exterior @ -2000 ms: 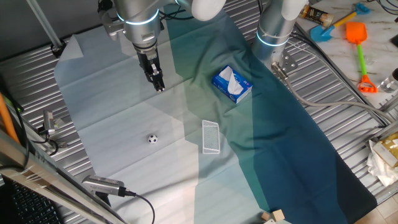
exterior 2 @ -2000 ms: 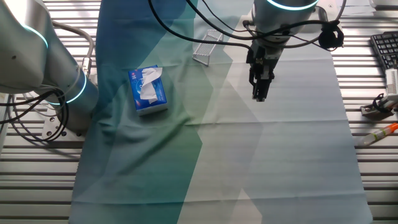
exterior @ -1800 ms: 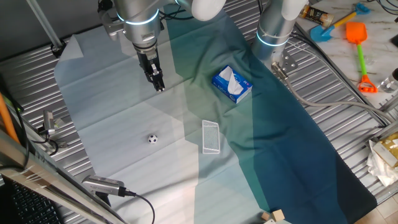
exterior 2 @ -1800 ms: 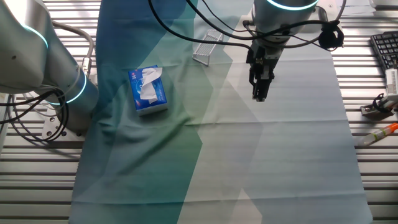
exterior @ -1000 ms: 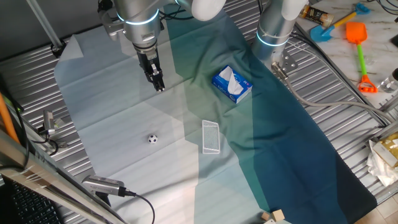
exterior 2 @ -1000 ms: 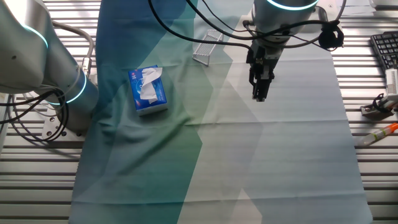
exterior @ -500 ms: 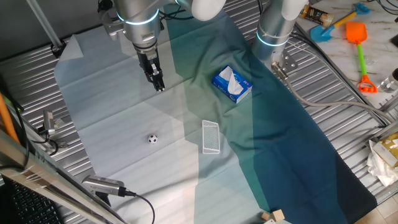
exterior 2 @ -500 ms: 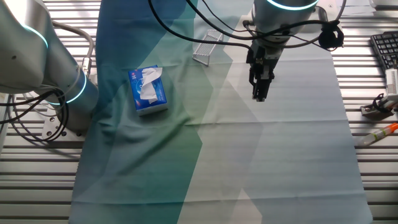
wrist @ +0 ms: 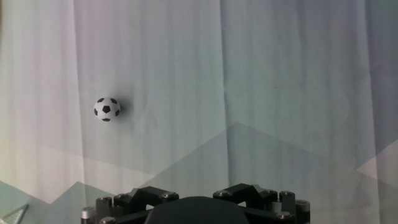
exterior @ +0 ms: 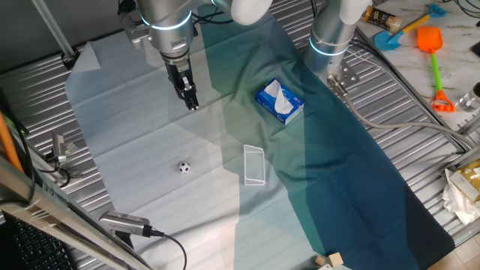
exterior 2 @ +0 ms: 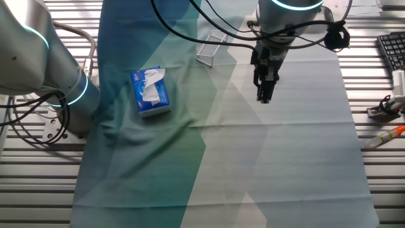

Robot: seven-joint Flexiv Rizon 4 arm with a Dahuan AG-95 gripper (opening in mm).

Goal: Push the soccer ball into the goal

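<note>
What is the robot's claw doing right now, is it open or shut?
Gripper: fingers look pressed together, so shut, holding nothing. It hangs above the cloth, away from the soccer ball.

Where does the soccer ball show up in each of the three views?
One fixed view: soccer ball low and left of centre, left of the goal.
The other fixed view: not visible.
Hand view: ball left of centre.
Shared landmark: the cloth's pale half, under the ball.
</note>
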